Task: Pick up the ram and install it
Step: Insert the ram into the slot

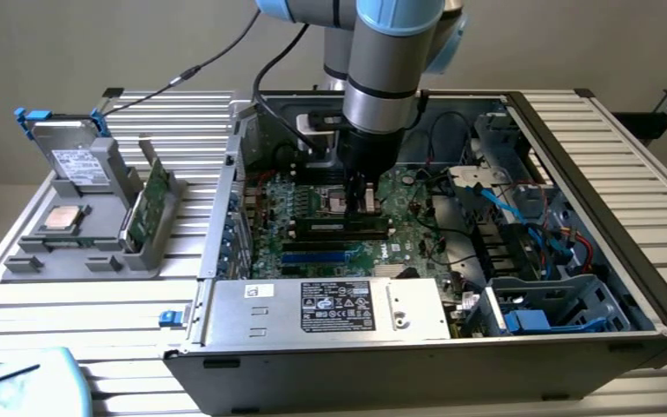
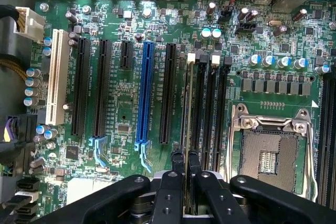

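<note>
My gripper [image 1: 363, 205] reaches down into the open computer case [image 1: 611, 217], over the motherboard [image 1: 409, 217]. Its two black fingers [image 2: 177, 162] stand close together on the ram [image 2: 186, 103], which the wrist view shows edge-on as a thin green strip. The strip runs along the row of black memory slots [image 2: 210, 108], at the slot nearest the long expansion slots. In the exterior view the ram [image 1: 333, 227] lies level just below the fingers, low at the slots. Whether it is seated in the slot I cannot tell.
The empty CPU socket [image 2: 270, 150] lies beside the memory slots. A blue expansion slot [image 2: 145, 93] and black ones lie on the other side. The power supply [image 1: 327, 308] fills the left part of the case's front. A grey holder [image 1: 90, 234] on the exterior view's left carries a drive and a green card [image 1: 148, 204].
</note>
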`<state>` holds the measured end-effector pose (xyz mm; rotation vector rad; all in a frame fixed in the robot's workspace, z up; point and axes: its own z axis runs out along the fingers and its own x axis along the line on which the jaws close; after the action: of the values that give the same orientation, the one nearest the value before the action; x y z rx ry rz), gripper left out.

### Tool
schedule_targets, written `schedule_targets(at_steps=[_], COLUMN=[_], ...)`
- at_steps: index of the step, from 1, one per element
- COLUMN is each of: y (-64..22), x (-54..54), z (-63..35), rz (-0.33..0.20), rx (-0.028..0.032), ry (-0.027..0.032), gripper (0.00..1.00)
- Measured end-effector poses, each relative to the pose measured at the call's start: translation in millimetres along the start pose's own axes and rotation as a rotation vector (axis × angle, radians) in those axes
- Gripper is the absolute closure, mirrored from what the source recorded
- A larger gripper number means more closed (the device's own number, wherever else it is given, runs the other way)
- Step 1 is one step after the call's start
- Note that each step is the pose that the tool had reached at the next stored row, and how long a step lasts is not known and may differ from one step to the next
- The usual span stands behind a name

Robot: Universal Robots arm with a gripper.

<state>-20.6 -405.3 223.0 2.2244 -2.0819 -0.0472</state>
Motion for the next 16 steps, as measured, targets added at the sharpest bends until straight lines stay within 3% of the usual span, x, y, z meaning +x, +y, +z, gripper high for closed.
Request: schedule_targets(at_steps=[16], y=[-0.3], x=[-0.5], z=[3.0], rz=[0.004], rx=[-0.0001], ry=[-0.0003], gripper=[0.86])
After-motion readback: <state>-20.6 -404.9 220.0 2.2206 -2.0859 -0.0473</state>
